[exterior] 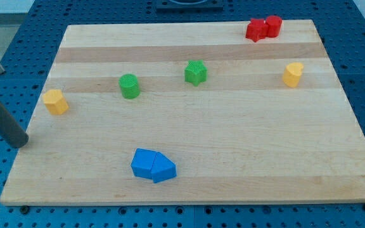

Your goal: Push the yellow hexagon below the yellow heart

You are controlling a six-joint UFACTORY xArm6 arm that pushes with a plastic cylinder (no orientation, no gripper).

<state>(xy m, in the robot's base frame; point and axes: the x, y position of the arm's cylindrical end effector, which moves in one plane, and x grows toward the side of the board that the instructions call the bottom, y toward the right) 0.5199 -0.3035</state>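
Observation:
The yellow hexagon (55, 101) lies near the left edge of the wooden board (233, 145). The yellow heart (293, 73) lies far across the board at the view's right, a little higher up. My rod comes in from the view's left. My tip (21, 143) is at the board's left edge, below and left of the yellow hexagon, and does not touch it.
A green cylinder (129, 86) and a green star-like block (196, 72) lie between the two yellow blocks. Two red blocks (256, 30) (273, 25) touch each other at the top right. Two blue blocks (144, 162) (164, 170) touch each other at the bottom, left of centre.

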